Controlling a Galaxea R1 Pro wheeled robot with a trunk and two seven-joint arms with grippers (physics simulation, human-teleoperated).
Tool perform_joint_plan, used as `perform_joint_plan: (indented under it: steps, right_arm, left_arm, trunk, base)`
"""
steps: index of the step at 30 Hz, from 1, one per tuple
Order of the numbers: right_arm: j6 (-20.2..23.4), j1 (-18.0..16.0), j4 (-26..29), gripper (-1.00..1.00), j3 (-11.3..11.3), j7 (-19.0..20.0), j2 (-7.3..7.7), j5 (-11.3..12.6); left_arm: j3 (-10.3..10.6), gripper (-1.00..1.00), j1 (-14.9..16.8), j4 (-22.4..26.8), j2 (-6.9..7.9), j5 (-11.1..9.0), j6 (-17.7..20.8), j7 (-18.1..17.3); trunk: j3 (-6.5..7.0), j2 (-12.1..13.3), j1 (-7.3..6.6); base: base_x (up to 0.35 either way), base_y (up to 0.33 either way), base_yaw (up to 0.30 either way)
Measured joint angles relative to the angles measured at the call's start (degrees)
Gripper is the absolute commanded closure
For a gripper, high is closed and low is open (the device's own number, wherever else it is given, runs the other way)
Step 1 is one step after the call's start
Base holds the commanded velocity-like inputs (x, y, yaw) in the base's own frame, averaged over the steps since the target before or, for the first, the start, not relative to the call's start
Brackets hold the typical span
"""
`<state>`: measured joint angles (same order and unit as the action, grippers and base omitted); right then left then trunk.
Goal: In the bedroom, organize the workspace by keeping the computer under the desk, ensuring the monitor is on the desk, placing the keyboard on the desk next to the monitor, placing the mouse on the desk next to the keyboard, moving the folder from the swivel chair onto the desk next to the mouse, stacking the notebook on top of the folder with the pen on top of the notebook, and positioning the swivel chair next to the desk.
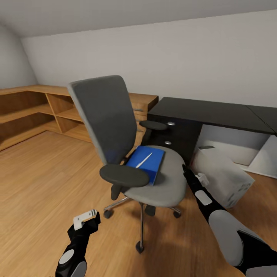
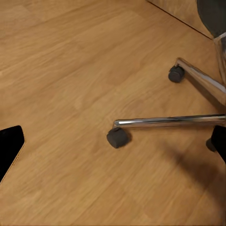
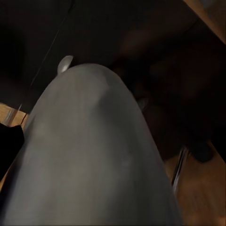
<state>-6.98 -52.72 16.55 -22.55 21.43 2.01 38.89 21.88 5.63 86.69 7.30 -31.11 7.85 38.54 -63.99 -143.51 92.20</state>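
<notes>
Head view: swivel chair point(image 1: 127, 154) stands on the wood floor point(image 1: 38, 181) just in front of the black desk point(image 1: 215, 113). Blue folder point(image 1: 146, 163) lies on the seat, white pen point(image 1: 144, 160) on top. Light-grey computer point(image 1: 223, 175) lies tilted by the desk. Left gripper point(image 1: 86, 219) hangs low over the floor, right gripper point(image 1: 185, 170) at the seat edge; can't tell the finger state of either.

Grey swivel chair point(image 3: 94, 155) seat close — dark desk point(image 3: 141, 42) behind.
</notes>
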Motion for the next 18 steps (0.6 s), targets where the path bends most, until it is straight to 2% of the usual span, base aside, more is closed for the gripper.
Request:
perform_joint_plan:
  steps: [9,14,18]
  right_arm:
    - [-0.21,0.0,1.11,-1.0,0.1,-0.13,0.44,0.04]
    - [-0.24,0.03,-0.06,-1.0,0.49,-0.11,-1.22,-0.16]
    - [-0.16,0.03,-0.07,-1.0,0.52,0.04,-1.23,-0.23]
  left_arm:
    - [0.05,-1.0,0.0,-0.07,-0.14,0.0,0.0,0.06]
    - [0.07,-1.0,0.02,-0.11,-0.15,-0.01,0.0,0.06]
    - [0.07,-1.0,0.03,-0.12,-0.13,0.0,0.0,0.06]
  trunk:
    - [0.0,-0.01,0.0]
    - [0.0,0.01,0.02]
    - [0.0,0.01,0.02]
  base:
    - [0.015,0.0,0.235]
    - [0.0,0.0,0.13]
    - [0.0,0.0,0.014]
